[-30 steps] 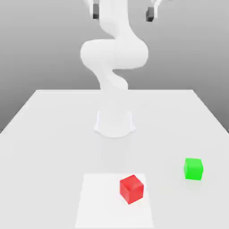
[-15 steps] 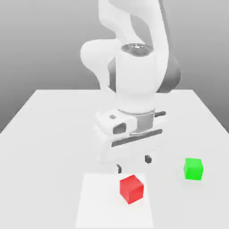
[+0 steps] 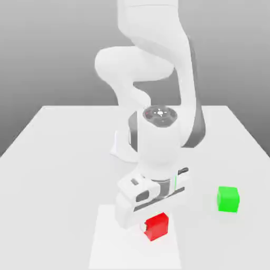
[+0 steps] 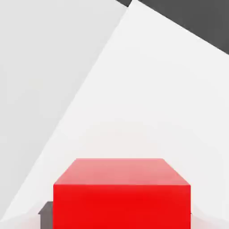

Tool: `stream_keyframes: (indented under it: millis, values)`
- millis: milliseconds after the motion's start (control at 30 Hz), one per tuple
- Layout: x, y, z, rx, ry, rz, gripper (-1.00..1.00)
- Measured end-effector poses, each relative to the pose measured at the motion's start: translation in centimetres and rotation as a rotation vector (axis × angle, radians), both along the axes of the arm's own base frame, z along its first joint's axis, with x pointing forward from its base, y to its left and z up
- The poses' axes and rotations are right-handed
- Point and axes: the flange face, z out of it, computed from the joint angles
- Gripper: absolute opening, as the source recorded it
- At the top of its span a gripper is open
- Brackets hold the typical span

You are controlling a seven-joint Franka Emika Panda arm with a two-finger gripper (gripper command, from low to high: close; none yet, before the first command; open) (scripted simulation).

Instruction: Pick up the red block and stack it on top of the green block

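The red block (image 3: 158, 225) rests on a paler white square patch (image 3: 108, 242) near the table's front edge. My gripper (image 3: 155, 227) has come straight down over it, and the white hand covers the block's top and back. One dark fingertip (image 3: 142, 227) shows against the block's side on the exterior view's left. The gripper is shut on the red block. In the hand view the red block (image 4: 121, 192) sits close up, with a dark fingertip (image 4: 45, 214) beside it. The green block (image 3: 228, 199) stands alone toward the exterior view's right, apart from the hand.
The arm's round white base (image 3: 119, 145) stands at the middle of the white table (image 3: 58, 158), behind the hand. The table's back edge runs across the far side. Bare tabletop lies between the red and green blocks.
The arm swung down from high above the table until the hand reached the red block. The fingers, open half a second ago, have shut on it. Both blocks stay where they were.
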Motion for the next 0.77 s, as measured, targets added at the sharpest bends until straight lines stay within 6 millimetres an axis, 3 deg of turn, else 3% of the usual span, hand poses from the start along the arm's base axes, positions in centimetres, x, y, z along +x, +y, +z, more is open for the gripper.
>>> stream_keyframes:
  millis: [133,267,333,433,500,633,667,767]
  values:
    - [-0.1,0.1,3.9,0.000,0.000,0.004,-1.00]
    - [-2.8,9.6,6.1,0.008,0.000,0.248,-1.00]
    - [-5.3,14.5,6.9,0.008,0.001,0.388,-1.00]
    - [-9.5,20.1,8.1,0.003,0.001,0.564,-1.00]
    - [-10.3,21.2,7.1,0.000,0.000,0.601,-1.00]
    - [-10.4,21.3,3.3,-0.002,-0.001,0.605,-1.00]
    - [-10.5,21.3,2.4,-0.001,-0.001,0.606,1.00]
    - [-10.5,21.3,2.4,-0.001,-0.001,0.606,1.00]
